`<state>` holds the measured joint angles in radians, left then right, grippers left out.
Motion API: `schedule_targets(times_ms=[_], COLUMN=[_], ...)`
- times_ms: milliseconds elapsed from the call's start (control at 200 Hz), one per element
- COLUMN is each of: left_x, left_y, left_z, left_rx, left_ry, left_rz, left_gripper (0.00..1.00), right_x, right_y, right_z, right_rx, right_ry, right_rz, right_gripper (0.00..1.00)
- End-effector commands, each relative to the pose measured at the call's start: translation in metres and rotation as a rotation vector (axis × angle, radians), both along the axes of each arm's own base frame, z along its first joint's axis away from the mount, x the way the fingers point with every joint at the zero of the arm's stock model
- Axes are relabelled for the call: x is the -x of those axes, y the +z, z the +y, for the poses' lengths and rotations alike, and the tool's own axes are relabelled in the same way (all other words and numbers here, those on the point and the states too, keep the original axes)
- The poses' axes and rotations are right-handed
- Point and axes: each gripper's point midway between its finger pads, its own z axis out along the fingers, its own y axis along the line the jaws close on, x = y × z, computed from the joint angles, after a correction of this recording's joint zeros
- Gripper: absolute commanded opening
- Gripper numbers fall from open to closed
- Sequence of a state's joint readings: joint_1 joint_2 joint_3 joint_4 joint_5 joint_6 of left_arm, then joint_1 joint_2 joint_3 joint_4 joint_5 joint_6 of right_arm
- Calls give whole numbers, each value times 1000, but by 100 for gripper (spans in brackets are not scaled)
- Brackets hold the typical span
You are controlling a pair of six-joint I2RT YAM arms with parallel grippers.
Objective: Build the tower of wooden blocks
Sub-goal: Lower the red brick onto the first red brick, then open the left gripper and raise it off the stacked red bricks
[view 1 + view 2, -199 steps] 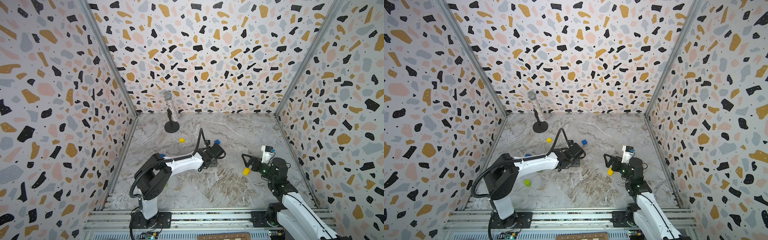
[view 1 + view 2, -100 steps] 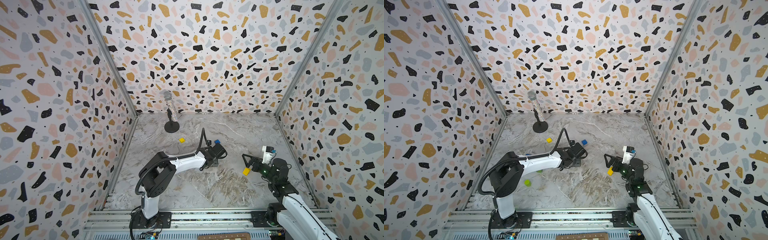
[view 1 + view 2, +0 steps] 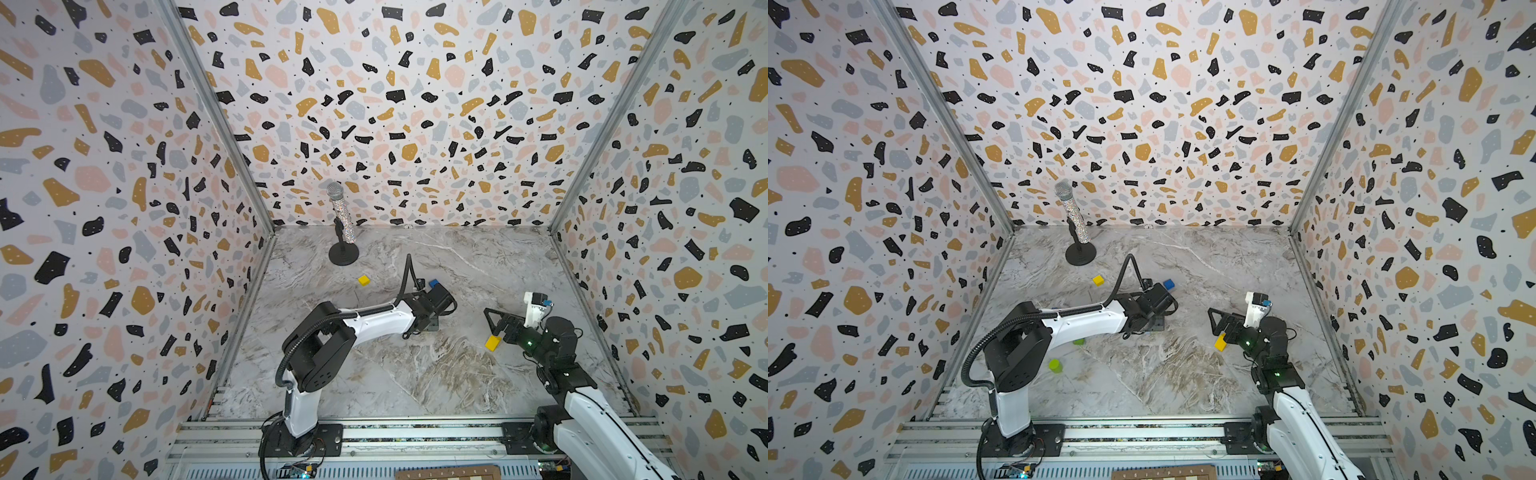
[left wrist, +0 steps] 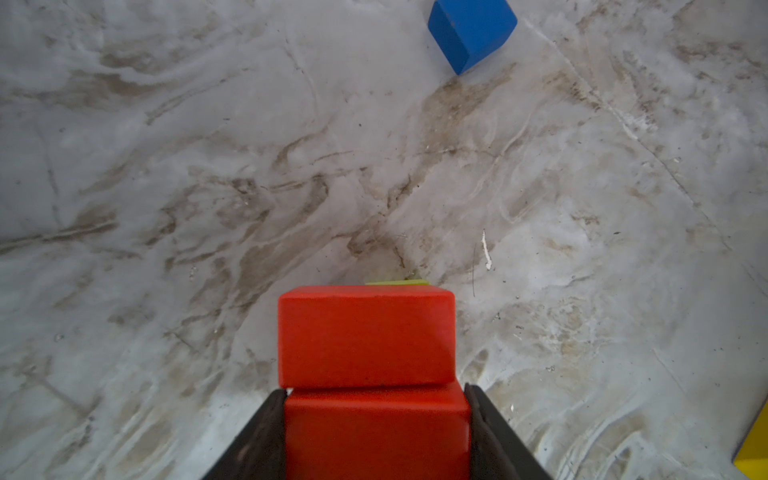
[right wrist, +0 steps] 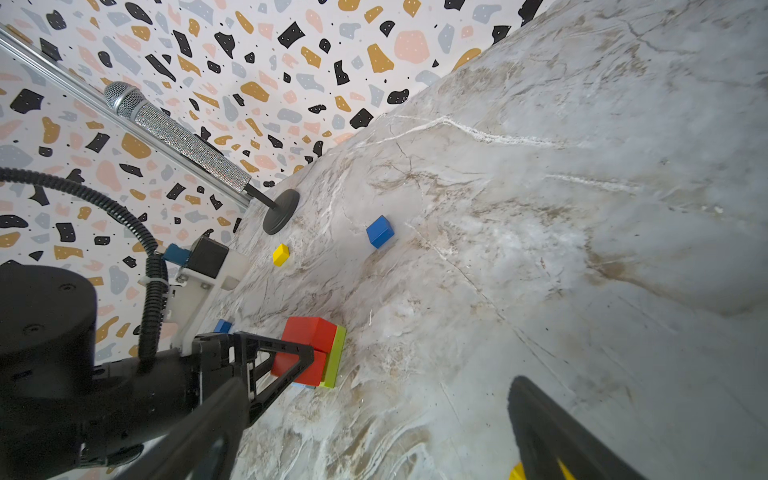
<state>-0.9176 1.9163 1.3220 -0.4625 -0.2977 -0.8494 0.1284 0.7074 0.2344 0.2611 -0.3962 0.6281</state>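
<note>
Red block (image 4: 376,432) pinched in left jaws, touching second red block (image 4: 365,336) on lime slab (image 5: 334,359). Right jaws spread, yellow block (image 3: 493,343) at their 6 o'clock in top views.

Marble bench (image 3: 1183,374), terrazzo walls. Glitter microphone (image 3: 1074,216) on a black stand, back left. Yellow cube (image 3: 1098,280) and blue cube (image 3: 1168,284) lie apart on the bench. Left arm (image 3: 1084,320) reaches to the centre, its tip hidden under the wrist. Lime cylinder (image 3: 1055,365) stands near its base, a lime piece (image 3: 1078,341) peeks out beneath it. Right pincer (image 3: 1216,326) is spread wide, with a yellow block (image 3: 1220,342) just beside it; contact unclear.
</note>
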Motion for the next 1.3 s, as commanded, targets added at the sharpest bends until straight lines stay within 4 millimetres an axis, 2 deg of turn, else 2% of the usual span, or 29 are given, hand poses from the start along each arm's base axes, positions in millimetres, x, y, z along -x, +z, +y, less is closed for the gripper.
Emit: schedule_targets(times_ms=[0,305,536,836,881,951,1106,1121,1296], left_x=[-2,-4,-3,-4,-4,-4,-1,-1,3], left_y=[5,6,4,15,16,20,40,42,81], left_z=[-4,-3,-4,-7,-7,-7,-5,-4,14], left_rx=[-12,-21,-18,-4,-2,2,29,31,76], left_ry=[-11,-8,-8,-11,-10,-11,-14,-12,8], left_rz=[-13,-16,-16,-36,-38,-43,-77,-82,-169], left_gripper=[43,46,61,74,88,92,95,99,100], right_x=[1,1,2,3,2,2,1,1,-2], right_y=[4,3,6,8,10,12,19,19,30], right_z=[0,0,2,1,0,0,-3,-3,-11], right_rx=[-9,-8,-5,6,9,15,46,49,108], right_ry=[1,2,16,16,13,14,8,6,-28], right_rz=[-12,-14,-30,-35,-39,-42,-58,-57,-73], right_gripper=[99,99,99,99,99,99,99,99,99])
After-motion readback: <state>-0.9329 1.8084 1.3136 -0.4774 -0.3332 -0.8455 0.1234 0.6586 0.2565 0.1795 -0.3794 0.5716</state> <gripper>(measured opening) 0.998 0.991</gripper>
